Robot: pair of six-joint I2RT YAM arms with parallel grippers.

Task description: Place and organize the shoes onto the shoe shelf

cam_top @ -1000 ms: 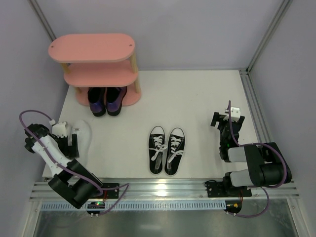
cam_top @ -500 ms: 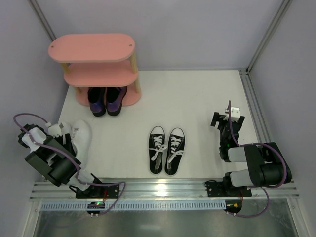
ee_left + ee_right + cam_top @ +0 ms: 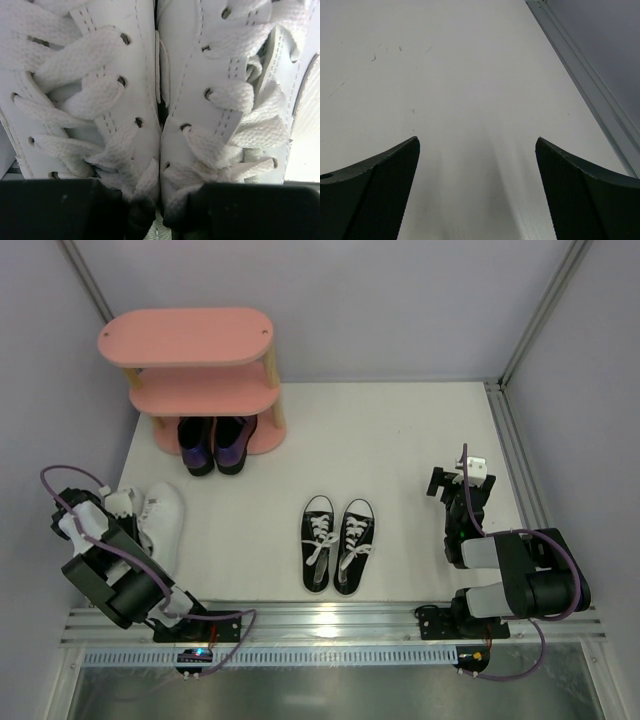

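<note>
While the left gripper (image 3: 160, 217) sits low over the white sneakers (image 3: 150, 100), its jaws stand narrow. The 2 black fingers (image 3: 65, 210) pinch the touching inner edges of the pair, just below the laces. Both shoes lie side by side, pressed against each other, and fill the left wrist view. From above, this pair sits at about 8 o'clock on the table (image 3: 400, 440), close to its left edge and partly hidden by the left arm.

At 11 o'clock stands the shoe shelf (image 3: 190, 340), 3 pink boards on pale wooden posts. The glossy purple-black shoes (image 3: 215, 445) rest on its lowest board, side by side, their ends jutting out over the table toward 6 o'clock. Its top board is bare; the middle board is mostly hidden beneath the top one.

Near 6 o'clock, well apart from the shelf, the black canvas sneakers (image 3: 337, 543) lie together as a pair with their white laces showing.

Over at 3 o'clock, the right gripper (image 3: 477, 190) hangs above bare table with its jaws spread wide, holding nothing.
</note>
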